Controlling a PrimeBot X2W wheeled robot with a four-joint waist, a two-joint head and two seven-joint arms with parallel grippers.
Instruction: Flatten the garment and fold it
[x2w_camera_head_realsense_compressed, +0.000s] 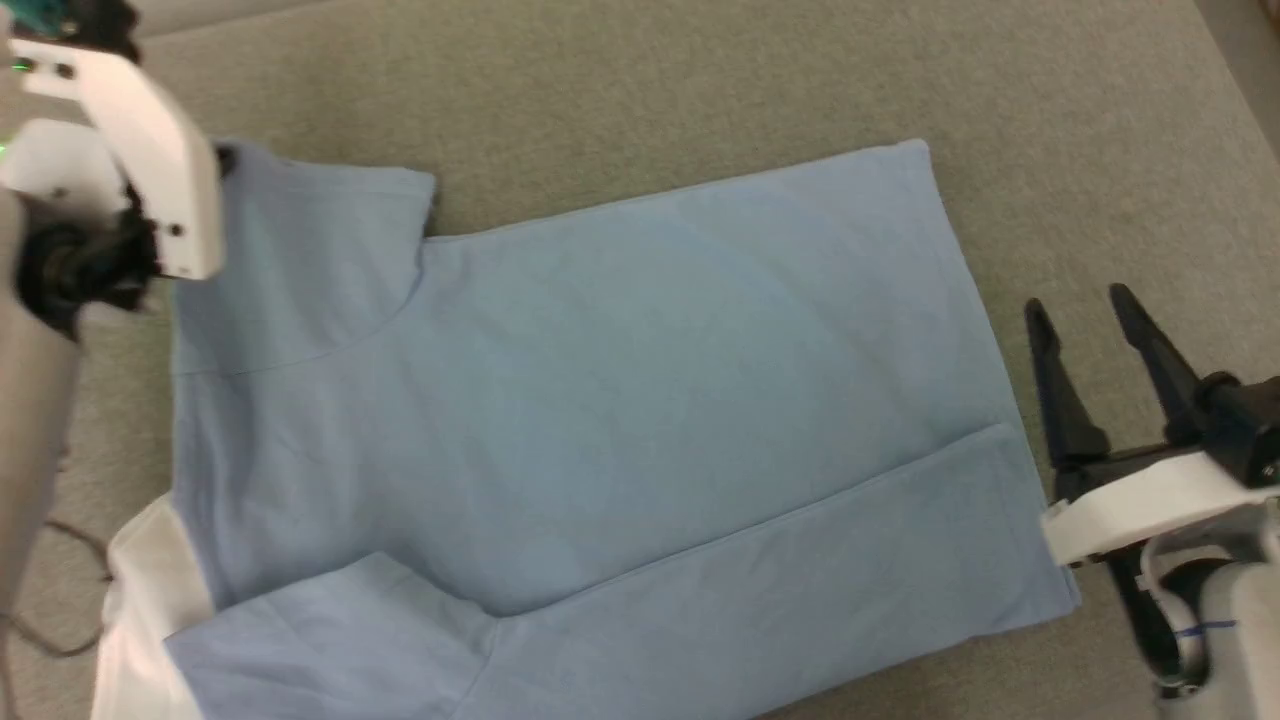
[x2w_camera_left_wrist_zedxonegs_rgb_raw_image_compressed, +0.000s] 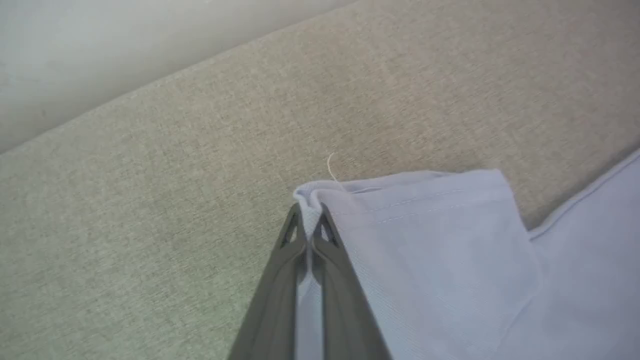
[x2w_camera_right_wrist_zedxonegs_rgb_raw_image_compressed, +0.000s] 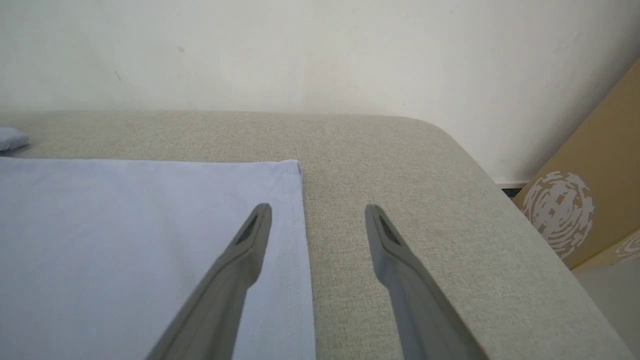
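Lying on beige upholstery (x2w_camera_head_realsense_compressed: 640, 80) by a white wall (x2w_camera_right_wrist_zedxonegs_rgb_raw_image_compressed: 320, 50), garment (x2w_camera_head_realsense_compressed: 600, 400) pinched in left claw (x2w_camera_left_wrist_zedxonegs_rgb_raw_image_compressed: 309, 209); right claw (x2w_camera_right_wrist_zedxonegs_rgb_raw_image_compressed: 318, 210) gapes.

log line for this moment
left gripper: shut on garment sleeve corner | right gripper: open at hem edge | garment: near side folded over

upholstered surface (x2w_camera_head_realsense_compressed: 640, 70): beige-grey woven fabric, flat and padded, rounded corner at the right in right wrist view
wall (x2w_camera_right_wrist_zedxonegs_rgb_raw_image_compressed: 320, 50): plain white, a few faint marks, right behind the surface's far edge
cardboard box (x2w_camera_right_wrist_zedxonegs_rgb_raw_image_compressed: 607, 165): brown, beside the rounded corner, near the wall
print (x2w_camera_right_wrist_zedxonegs_rgb_raw_image_compressed: 557, 212): white round blotchy pattern on the box face
cable (x2w_camera_head_realsense_compressed: 70, 590): thin, dark, looping, lower left of head view
floor (x2w_camera_right_wrist_zedxonegs_rgb_raw_image_compressed: 617, 305): pale grey patch below the box
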